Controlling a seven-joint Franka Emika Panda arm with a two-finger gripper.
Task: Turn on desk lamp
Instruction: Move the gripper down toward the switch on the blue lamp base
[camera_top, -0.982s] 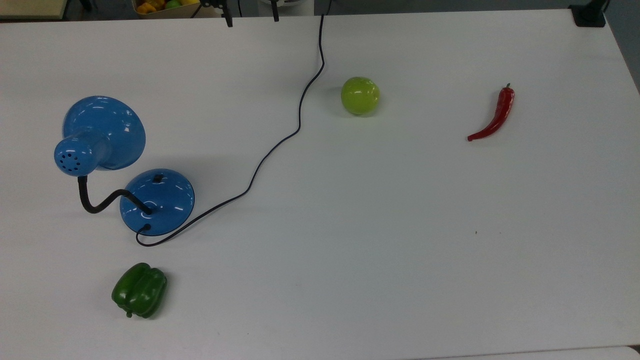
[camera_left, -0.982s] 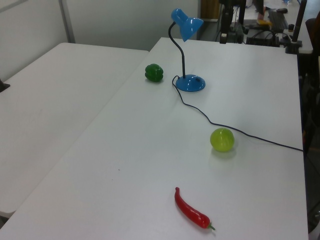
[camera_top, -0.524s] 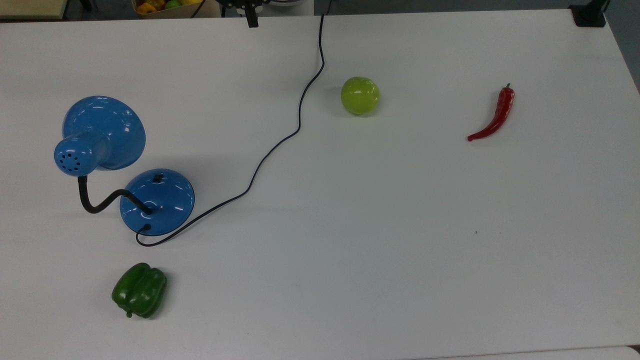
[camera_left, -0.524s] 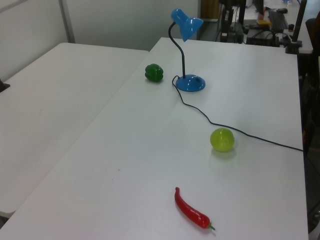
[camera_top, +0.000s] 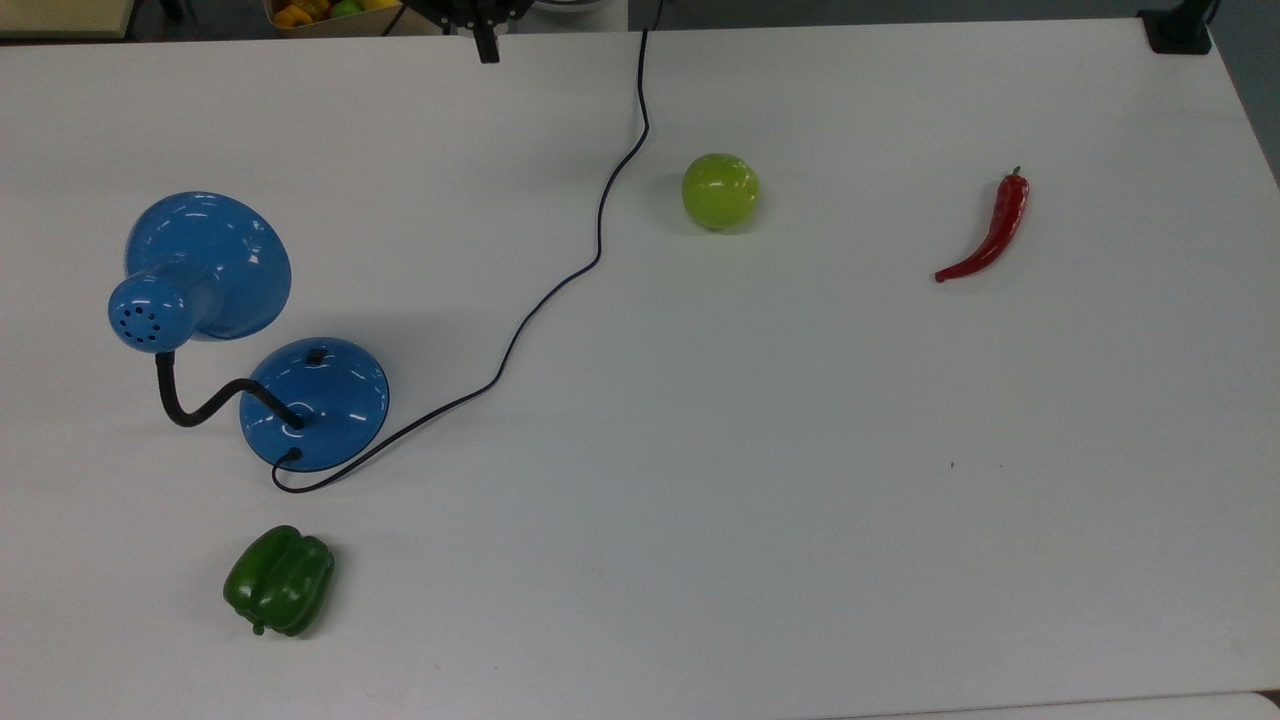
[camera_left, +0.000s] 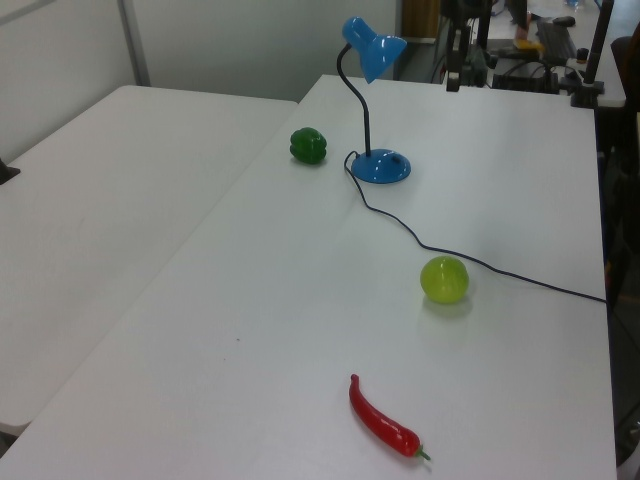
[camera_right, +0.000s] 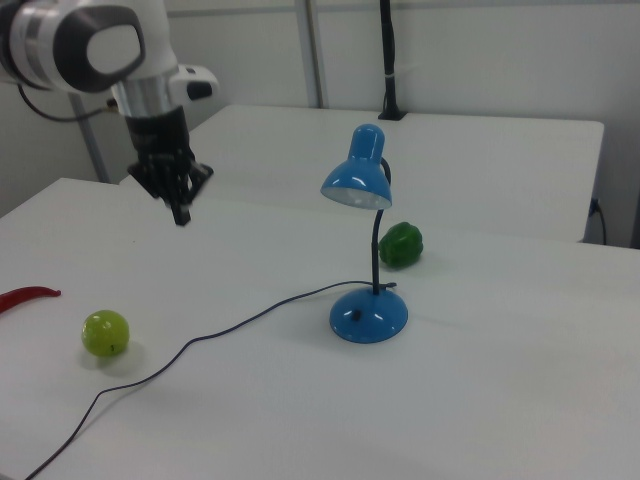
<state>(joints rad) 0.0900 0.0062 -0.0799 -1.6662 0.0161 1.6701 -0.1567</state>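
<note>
Right view: glossy blue desk lamp (camera_right: 365, 250) with flared shade, black gooseneck and domed base standing right of centre on the white table (camera_right: 480, 400); black two-finger gripper (camera_right: 181, 212) hanging in the upper left, fingers pressed together, well apart from the lamp. Top view: gripper tip (camera_top: 487, 48) at the top edge, lamp (camera_top: 250, 340) at the left, black cord (camera_top: 560, 290) snaking between, small black switch (camera_top: 315, 355) on the base.
</note>
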